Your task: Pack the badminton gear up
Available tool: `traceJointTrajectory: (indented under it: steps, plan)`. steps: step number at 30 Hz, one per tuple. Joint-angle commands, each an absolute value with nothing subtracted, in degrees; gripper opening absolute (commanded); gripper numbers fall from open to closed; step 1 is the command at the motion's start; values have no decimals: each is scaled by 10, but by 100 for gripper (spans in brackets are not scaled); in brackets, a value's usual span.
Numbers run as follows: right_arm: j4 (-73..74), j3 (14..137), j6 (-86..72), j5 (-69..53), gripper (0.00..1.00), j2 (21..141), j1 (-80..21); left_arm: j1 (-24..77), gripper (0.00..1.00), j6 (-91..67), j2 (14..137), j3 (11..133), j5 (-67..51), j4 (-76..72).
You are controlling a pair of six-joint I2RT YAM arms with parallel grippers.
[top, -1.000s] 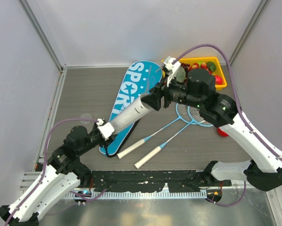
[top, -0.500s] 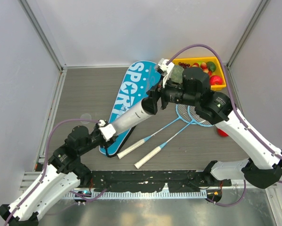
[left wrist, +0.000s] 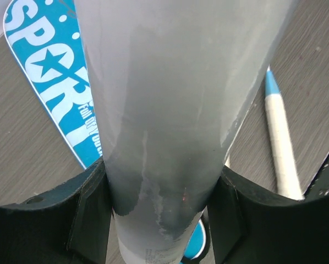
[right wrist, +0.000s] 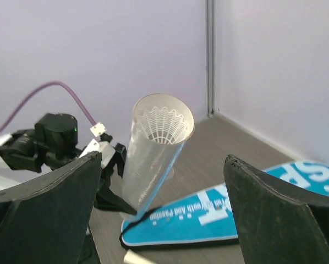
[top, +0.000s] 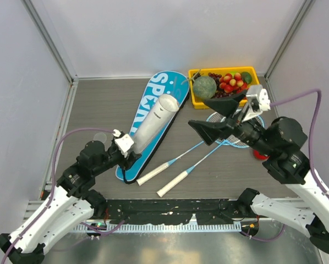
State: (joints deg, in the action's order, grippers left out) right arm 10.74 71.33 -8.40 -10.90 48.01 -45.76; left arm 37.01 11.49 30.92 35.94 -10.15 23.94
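"Grey plank tabletop [top: 98, 110], pale walls round it. What's the biggest thing lying there?"

"One blue racket-shaped bag [top: 165, 83], flat at the back middle, with white SPORT lettering along it."

"And the tube?"

"One long white tube [top: 153, 118] with cloudy sides, tilted up over the bag. Its lower end sits in the left gripper [top: 132, 151], whose jaws stand partway apart and are clamped on either side of it. The upper end is open and points toward the back."

"Rackets?"

"Two rackets [top: 173, 183], light blue with white handles. They lie side by side on the table just right of the bag, handles toward the near edge, heads partly hidden under the right arm."

"What's that arm holding?"

"Nothing. The right gripper [top: 196, 110] hangs above the racket shafts, facing the tube's mouth but apart from it. Its jaws are spread wide with only air between them."

"Anything smaller?"

"One yellow tray [top: 252, 70] of fruit in the back right corner. Then one white feathered shuttlecock [right wrist: 163, 124], just inside the tube's open mouth. Whether more sit beneath it, I can't tell."
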Motion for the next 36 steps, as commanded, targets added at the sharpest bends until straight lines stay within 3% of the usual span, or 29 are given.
traceJointTrajectory:
  steps: [1, 14, 26, 30, 36]
  plan:
    - [-81, 634, -125, -119, 95, 453, -458, 369, 14, 27, 299, 394, -130, 151]
    - [-323, 543, -281, -217, 95, 573, -477, 369, 13, -158, 325, 407, -222, 20]
    - [-342, 589, -280, -230, 95, 695, -525, 369, 14, -169, 337, 402, -249, 9]
    - [-350, 595, -283, -236, 100, 715, -528, 369, 15, -164, 342, 396, -260, 4]
    - [-409, 577, -283, -264, 78, 723, -527, 369, 25, -161, 341, 388, -271, 5]
